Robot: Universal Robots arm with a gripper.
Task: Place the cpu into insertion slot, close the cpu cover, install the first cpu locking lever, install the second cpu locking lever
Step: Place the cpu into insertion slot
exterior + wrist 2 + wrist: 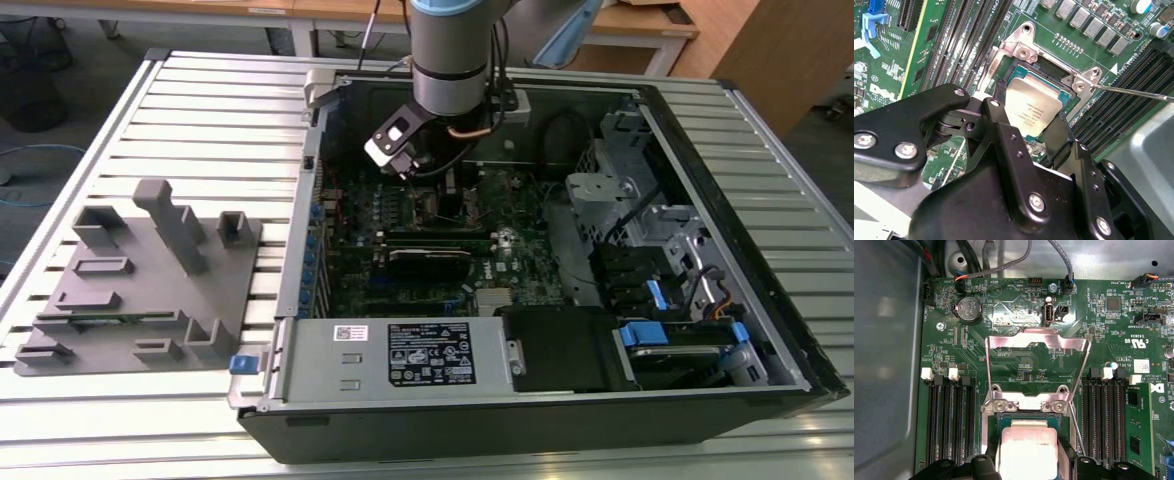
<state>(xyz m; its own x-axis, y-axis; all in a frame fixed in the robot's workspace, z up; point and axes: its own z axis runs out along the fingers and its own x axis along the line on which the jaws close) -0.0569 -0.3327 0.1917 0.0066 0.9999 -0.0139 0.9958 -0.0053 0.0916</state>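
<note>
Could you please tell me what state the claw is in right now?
Claw: closed on the cpu, holding it at the insertion slot.

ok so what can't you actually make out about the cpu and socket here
- Whether the cpu sits fully in the insertion slot: in both wrist views the gripper covers its edges.
- The slot in the exterior view: covered by the arm.
- The thin metal rod's far end: cut off by the second wrist view's edge.
</note>
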